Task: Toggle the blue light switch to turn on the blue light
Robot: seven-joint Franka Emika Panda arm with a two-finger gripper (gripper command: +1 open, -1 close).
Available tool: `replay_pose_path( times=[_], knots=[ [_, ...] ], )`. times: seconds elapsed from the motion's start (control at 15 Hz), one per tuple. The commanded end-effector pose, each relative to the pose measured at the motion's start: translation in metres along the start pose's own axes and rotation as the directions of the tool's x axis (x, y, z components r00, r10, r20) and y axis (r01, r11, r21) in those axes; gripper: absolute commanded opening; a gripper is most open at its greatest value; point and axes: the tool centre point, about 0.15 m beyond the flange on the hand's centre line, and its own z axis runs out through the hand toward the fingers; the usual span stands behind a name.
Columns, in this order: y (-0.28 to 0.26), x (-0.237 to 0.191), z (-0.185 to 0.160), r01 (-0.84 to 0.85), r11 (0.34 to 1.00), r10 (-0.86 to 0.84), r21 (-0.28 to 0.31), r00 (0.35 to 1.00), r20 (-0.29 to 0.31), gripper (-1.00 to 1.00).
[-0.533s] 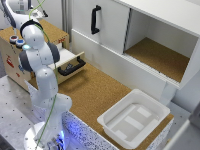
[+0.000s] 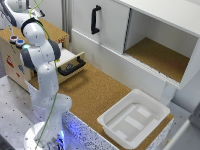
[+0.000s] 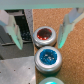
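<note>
In the wrist view the blue switch [image 3: 48,56] is a round metal-rimmed button with a blue cap. It sits between a red button [image 3: 44,35] and a green one [image 3: 50,80] that is cut off at the frame edge. My gripper [image 3: 39,44] is open above them, with its fingers [image 3: 67,26] standing either side of the red button and apart from all three. In the exterior view the red button [image 2: 13,39] and blue button [image 2: 20,43] sit on top of a wooden box [image 2: 12,60] at the left. The gripper itself is partly visible there above the red button.
An open drawer with a black handle [image 2: 71,68] juts from the box beside the arm. A white tray [image 2: 111,118] lies on the cork table top at the front. A white cabinet with a black handle [image 2: 95,20] and an open compartment [image 2: 155,55] stands behind.
</note>
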Motion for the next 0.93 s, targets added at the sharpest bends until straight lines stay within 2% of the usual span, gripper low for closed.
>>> replay_pose_path(
  times=[0.0, 0.2, 0.53, 0.67, 0.73, 0.87],
  knots=[
    [0.004, 0.013, 0.023, -0.004, 1.000, 0.005, -0.014, 0.999, 0.044, -1.00],
    [0.010, 0.013, 0.044, -0.018, 1.000, 0.018, -0.002, 1.000, 0.015, -1.00],
    [0.018, 0.014, 0.067, -0.020, 1.000, 0.020, 0.002, 1.000, 0.002, -1.00],
    [0.021, 0.014, 0.078, -0.023, 1.000, 0.023, 0.005, 1.000, 0.003, -1.00],
    [0.021, 0.014, 0.084, -0.019, 1.000, 0.019, -0.003, 0.999, 0.028, -1.00],
    [0.020, 0.011, 0.094, -0.028, 1.000, 0.028, 0.007, 0.999, 0.040, -1.00]
  ],
)
